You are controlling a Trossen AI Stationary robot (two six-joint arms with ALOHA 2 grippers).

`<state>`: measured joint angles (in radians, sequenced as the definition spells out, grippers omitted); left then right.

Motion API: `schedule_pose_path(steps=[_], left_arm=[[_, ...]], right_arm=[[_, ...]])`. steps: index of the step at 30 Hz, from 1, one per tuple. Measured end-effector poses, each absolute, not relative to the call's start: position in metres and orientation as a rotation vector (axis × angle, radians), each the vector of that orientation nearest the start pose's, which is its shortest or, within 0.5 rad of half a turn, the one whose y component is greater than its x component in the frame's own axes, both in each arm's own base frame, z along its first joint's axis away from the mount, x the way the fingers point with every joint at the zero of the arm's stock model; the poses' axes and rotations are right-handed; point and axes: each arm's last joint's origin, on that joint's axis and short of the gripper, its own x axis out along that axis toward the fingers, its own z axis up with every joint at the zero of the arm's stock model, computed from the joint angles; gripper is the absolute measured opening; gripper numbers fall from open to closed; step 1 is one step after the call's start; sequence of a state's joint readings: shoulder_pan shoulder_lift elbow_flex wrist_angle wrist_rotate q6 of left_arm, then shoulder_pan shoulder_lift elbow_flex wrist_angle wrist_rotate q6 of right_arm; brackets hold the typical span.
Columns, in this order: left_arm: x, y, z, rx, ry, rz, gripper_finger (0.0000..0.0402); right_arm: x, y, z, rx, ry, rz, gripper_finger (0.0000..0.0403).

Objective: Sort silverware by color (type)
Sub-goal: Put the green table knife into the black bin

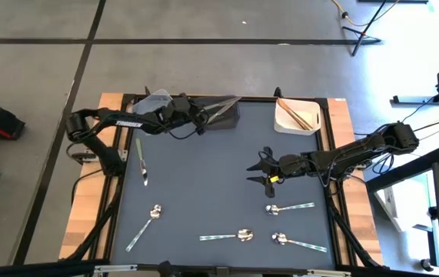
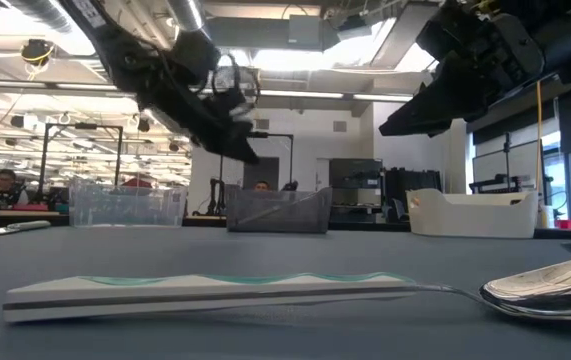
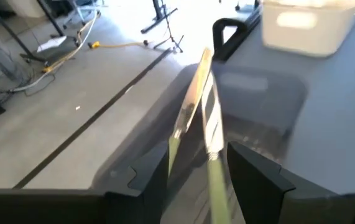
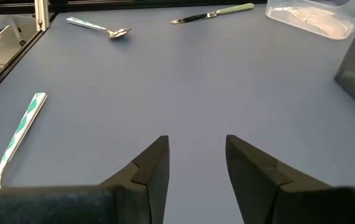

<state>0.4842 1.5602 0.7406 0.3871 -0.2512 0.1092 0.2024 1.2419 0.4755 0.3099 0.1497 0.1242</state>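
Fingers of the left gripper [image 1: 201,115] are apart and empty, held out over the dark grey bin [image 1: 227,120] at the table's far edge. In the left wrist view two green-handled knives lie beyond the fingers [image 3: 252,177], in the bin. A clear bin [image 1: 151,98] sits just beside the dark one on the left, under the left arm.

Over the right-centre of the blue-grey table mat [image 1: 204,177] hangs the right gripper [image 1: 261,171], its fingers [image 4: 155,165] spread apart with nothing between them. The white bin [image 1: 297,117] at the far right holds copper-coloured sticks [image 1: 296,112].

Loose silverware lies on the mat: a green-handled knife [image 1: 141,160] near the left edge, a spoon [image 1: 145,226] at the near left, another spoon [image 1: 227,236] near the front centre, and two more spoons [image 1: 288,208] [image 1: 299,243] at the near right. All four spoons have pale teal-patterned handles.
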Motion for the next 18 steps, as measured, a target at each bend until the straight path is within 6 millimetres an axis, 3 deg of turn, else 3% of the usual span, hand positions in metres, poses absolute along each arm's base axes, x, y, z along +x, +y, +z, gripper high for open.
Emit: schedule_pose_path(steps=[10,18], left_arm=[[0.243,0.096,0.239,-0.025,0.543,0.609,0.0156],[0.210,0.055,0.239,-0.249,0.746,0.585,0.0156]], right_arm=[[0.236,0.043,0.185,0.017,0.438,0.011,0.0144],[0.237,0.043,0.187,-0.021,0.414,0.014,0.0144]])
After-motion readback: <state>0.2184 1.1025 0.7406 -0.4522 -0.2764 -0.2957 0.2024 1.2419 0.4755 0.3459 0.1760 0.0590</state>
